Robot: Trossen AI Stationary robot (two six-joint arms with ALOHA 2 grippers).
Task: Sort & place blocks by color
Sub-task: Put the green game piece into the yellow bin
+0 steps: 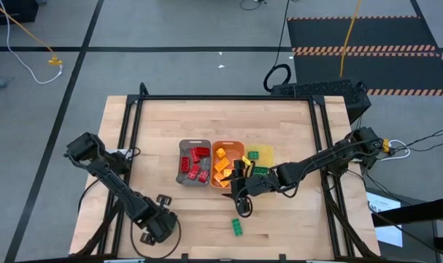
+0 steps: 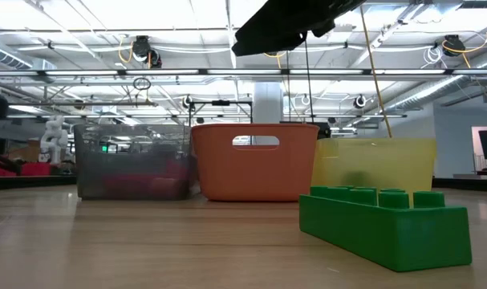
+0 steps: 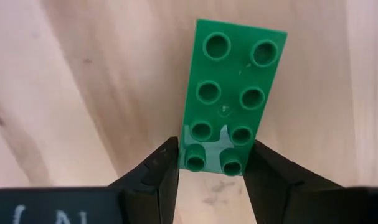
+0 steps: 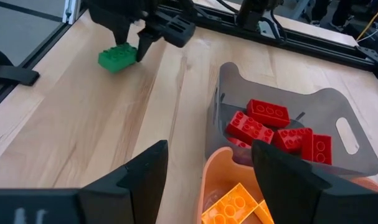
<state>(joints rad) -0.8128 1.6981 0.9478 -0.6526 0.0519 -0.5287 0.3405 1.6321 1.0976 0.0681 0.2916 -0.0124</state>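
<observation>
A green eight-stud block lies flat on the table near its near edge. My left gripper points down and grips a second green block, one finger on either side of the block's end. The right wrist view shows this gripper holding that block, and the low view shows no finger down beside the first one. My right gripper is open above the orange tray, which holds orange blocks. Red blocks lie in the grey tray.
Three trays stand side by side mid-table: grey, orange and yellow, the last holding green blocks. In the low view they stand behind the green block: grey, orange, yellow. Bare wood lies left of the trays and along the near edge.
</observation>
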